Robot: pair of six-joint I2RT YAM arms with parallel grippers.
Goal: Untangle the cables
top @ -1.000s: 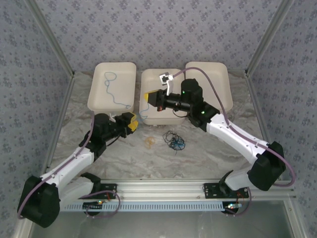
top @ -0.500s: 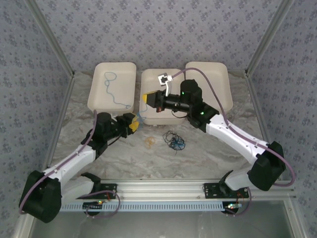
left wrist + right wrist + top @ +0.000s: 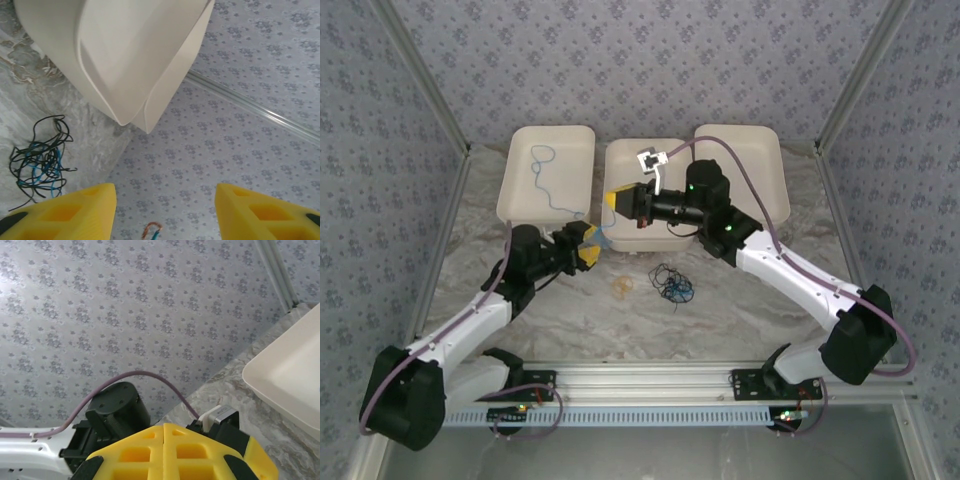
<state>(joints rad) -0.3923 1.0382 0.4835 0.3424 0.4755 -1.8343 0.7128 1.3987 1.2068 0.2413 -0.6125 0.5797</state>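
Jaws of the left gripper stand apart with nothing clamped. A blue cable end with a bare copper tip shows low in the gap between its yellow fingers; contact cannot be confirmed. The right gripper is closed, pads together. No cord shows between them, so a hold cannot be confirmed.

In the top view the left gripper sits just off the near left corner of the middle tray. The right gripper hangs over that tray's left rim. A faint blue strand runs between the two.

The tangle of black and blue cords lies on the table, central, between the trays and the near edge. A small tan coil lies just left of it. One blue cable lies alone in the left tray.

From the left gripper the tangle lies to the right and toward the near edge. It is a clump with no clear long axis. Both grippers look about equally near; the left, being open, is judged better placed.
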